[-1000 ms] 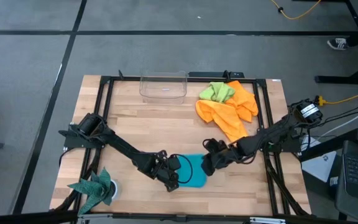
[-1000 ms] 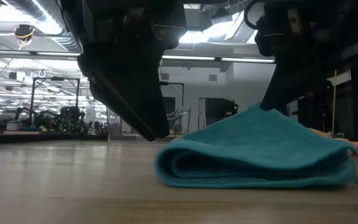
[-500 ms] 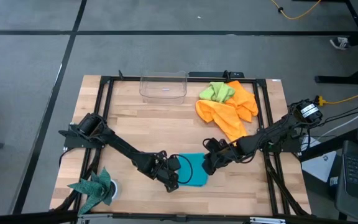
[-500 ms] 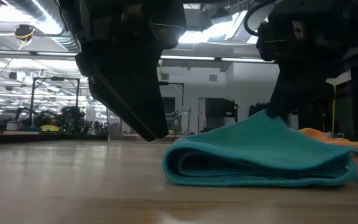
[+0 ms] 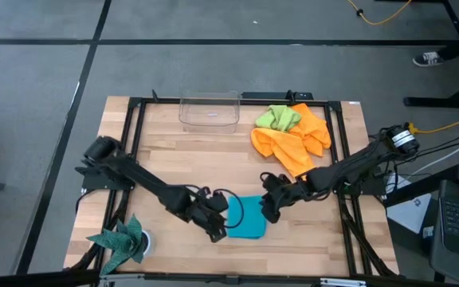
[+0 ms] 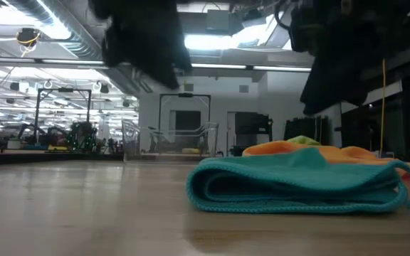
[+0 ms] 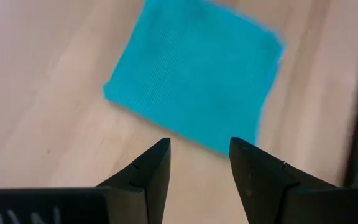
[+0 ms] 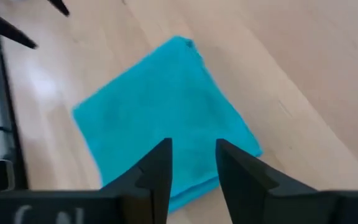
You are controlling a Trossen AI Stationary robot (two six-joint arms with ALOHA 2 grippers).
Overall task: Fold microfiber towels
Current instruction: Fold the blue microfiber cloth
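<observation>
Turquoise towel (image 5: 247, 218) lies folded at the tabletop's (image 5: 213, 151) lower centre, apparently finished. Both tools hang just above it with fingers parted and empty: left tool (image 5: 217, 229) beside its left edge, right tool (image 5: 268, 209) beside its right. 2 orange towels (image 5: 293, 143) and 1 lime-green towel (image 5: 277, 117) remain heaped unfolded at upper right.

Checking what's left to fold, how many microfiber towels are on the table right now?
3 clearly: a folded turquoise towel near the front edge between both grippers, and an orange towel with a lime-green towel heaped at the back right. The orange heap may hide a second orange one.
</observation>
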